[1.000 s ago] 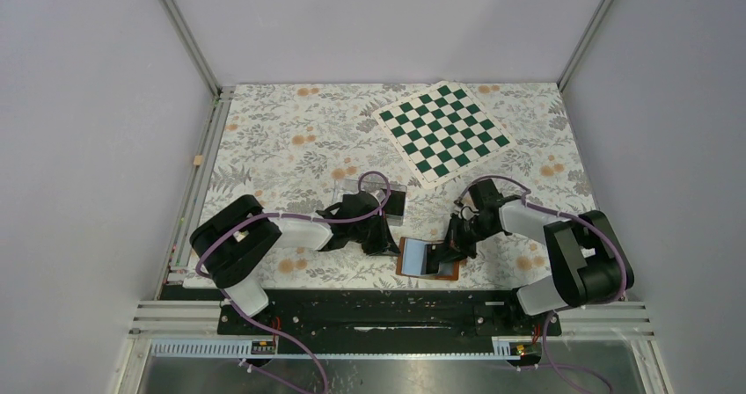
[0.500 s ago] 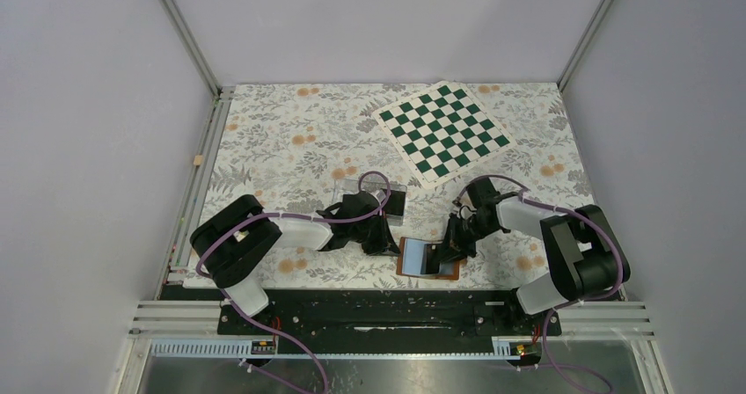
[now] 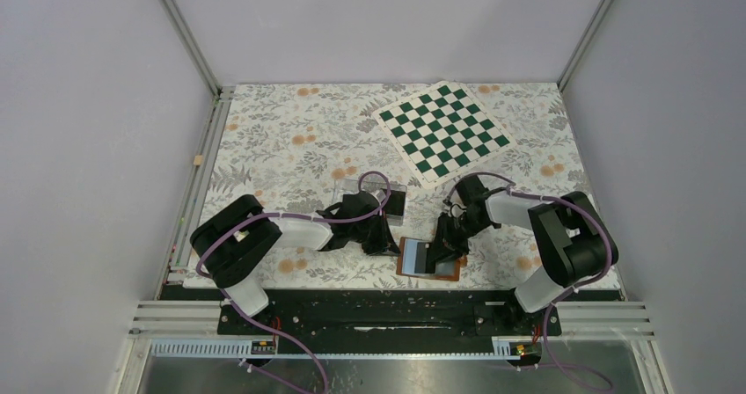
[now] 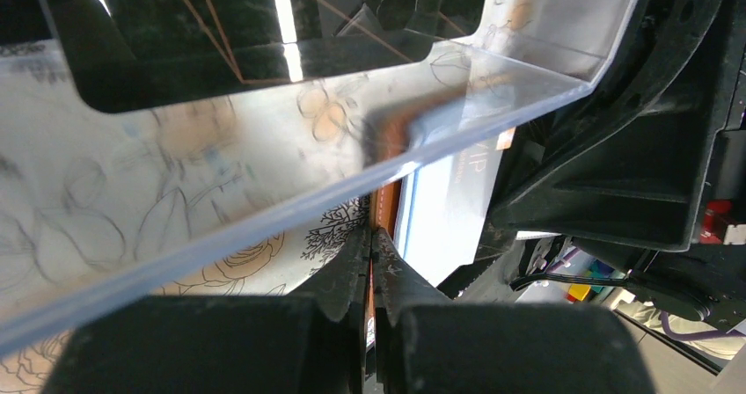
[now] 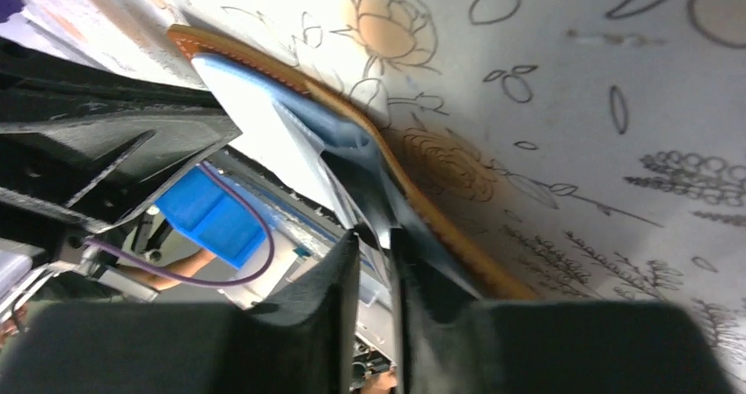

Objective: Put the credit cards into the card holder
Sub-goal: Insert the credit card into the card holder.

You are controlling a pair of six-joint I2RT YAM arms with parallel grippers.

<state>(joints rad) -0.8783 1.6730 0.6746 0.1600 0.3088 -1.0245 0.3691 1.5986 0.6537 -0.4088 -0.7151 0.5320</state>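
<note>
At the near edge of the flowered table [image 3: 290,139], between the two arm bases, the card holder [image 3: 413,258] lies open with its pale blue-grey sleeves facing up and its tan leather showing as a rim around them. The left claw [image 3: 390,246] sits at the holder's left edge; its wrist view shows the two fingertips pressed together with a thin strip of brown leather caught between them, so it is closed on the card holder. The right claw [image 5: 374,240] comes down onto the holder's right half. Its fingertips stand a narrow slit apart, and a dark card [image 5: 356,170] lying against the sleeve runs down into that slit, with the leather rim curving past just beside it. Whether the pads press on that card I cannot tell. Just beyond the left claw stands a clear box [image 3: 356,186], its wall filling the upper part of the left wrist view, and the remaining credit cards [image 3: 395,203] lie as a dark stack in its right end, close to the holder but apart from it. Well beyond, a green-and-white chessboard [image 3: 444,133] lies flat on the table's far side.
</note>
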